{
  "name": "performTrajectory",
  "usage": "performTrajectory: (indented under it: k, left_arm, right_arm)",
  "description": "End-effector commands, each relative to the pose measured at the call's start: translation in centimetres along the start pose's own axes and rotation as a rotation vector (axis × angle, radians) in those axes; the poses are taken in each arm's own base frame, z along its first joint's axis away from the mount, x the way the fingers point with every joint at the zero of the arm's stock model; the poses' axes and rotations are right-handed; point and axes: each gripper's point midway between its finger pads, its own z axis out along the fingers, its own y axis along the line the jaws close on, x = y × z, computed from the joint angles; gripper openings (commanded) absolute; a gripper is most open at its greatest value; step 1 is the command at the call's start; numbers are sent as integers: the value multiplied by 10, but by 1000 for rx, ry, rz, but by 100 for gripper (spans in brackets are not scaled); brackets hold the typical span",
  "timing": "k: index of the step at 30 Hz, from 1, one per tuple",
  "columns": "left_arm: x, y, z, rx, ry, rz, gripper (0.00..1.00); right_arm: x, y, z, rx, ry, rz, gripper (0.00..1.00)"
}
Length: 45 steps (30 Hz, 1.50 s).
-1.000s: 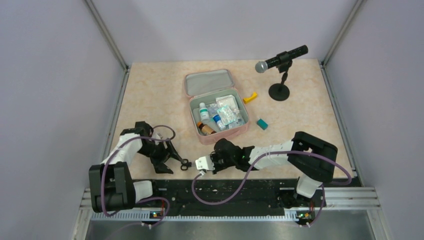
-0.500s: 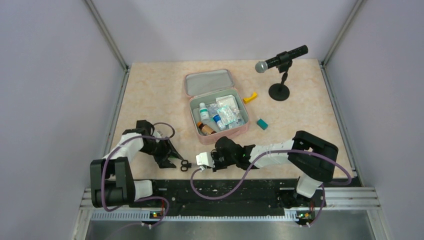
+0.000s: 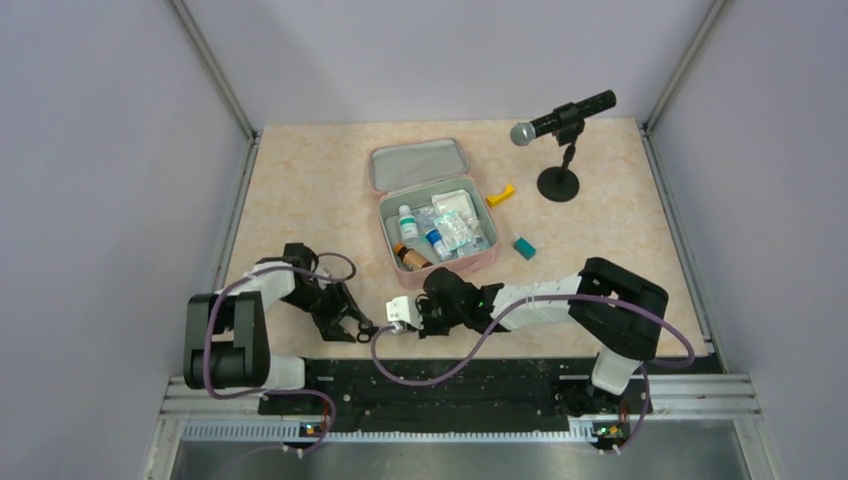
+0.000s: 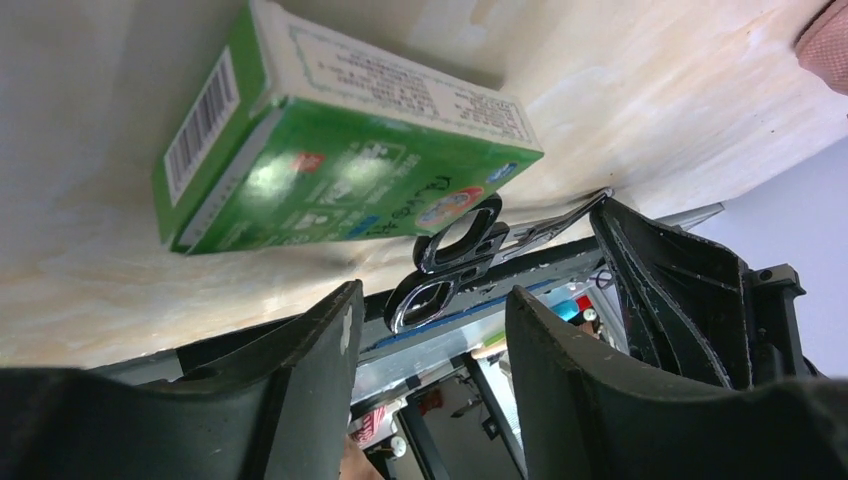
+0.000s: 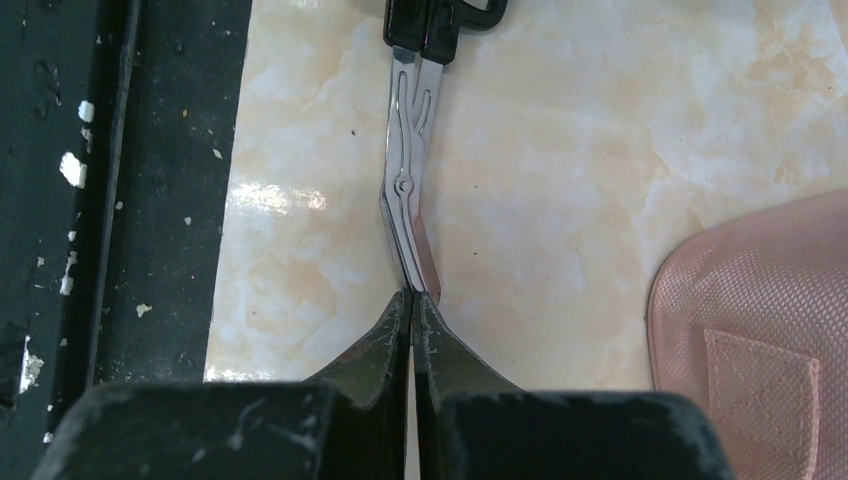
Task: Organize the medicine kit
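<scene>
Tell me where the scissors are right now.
In the top view the scissors lie near the table's front edge, between the grippers: blade tips pinched by the right gripper, handles facing the open left gripper.

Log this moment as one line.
left hand: open, facing scissors handles | right hand: shut on scissors blade tips | medicine kit: lid open, items inside

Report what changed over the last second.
The left gripper slid right, bringing its open jaws up to the handles of the scissors, not yet gripping. The right gripper, shut on the blade tips throughout, shifted slightly left and away from the near edge. The medicine kit and microphone stayed put.
</scene>
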Motion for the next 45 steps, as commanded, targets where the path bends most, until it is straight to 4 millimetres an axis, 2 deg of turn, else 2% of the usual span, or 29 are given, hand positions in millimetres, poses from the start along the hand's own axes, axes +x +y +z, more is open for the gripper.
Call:
performTrajectory:
  k: [1,5,11,18,19,20,22,25,27,29,32,35,37,39,45]
  left_arm:
    - [-2,-6,7,29,16,17,57]
    - [-1,-18,13,107,39,48,52]
    - [-2,-40,12,233,44,96,36]
    - [-6,-62,1,335,15,164,0]
    - [-7,-65,-2,343,3,175,0]
    - [-9,-69,-5,353,-5,186,0]
    - [-12,-77,-14,372,-23,214,0]
    - [-14,-85,-25,381,-53,252,0]
    - [-15,-87,-32,367,-85,275,0]
    - [-16,-89,-42,363,-119,297,0]
    - [-16,-96,-61,370,-162,345,0]
    - [-13,-102,-79,354,-203,451,0]
    - [-16,-106,-99,326,-276,559,0]
    - [-20,-105,-118,277,-353,624,0]
    - [-39,-94,-174,160,-604,657,0]
  right_arm:
    - [41,27,4,-98,125,118,0]
    - [42,27,5,-99,123,127,0]
    - [43,27,4,-101,124,132,0]
    - [38,21,2,-86,117,105,0]
    - [31,16,0,-75,109,97,0]
    - [21,10,-4,-61,95,87,1]
    - [-5,-7,-17,-36,61,80,16]
    - [-60,-47,-49,59,-50,105,35]
    - [-95,-75,-75,123,-138,138,41]
    - [-115,-101,-97,185,-199,174,45]
    - [-120,-139,-112,284,-228,291,49]
    - [-110,-175,-107,378,-249,443,53]
    - [-103,-189,-95,403,-262,523,55]
    - [-106,-204,-84,424,-287,561,56]
    - [-102,-232,-43,450,-286,653,56]
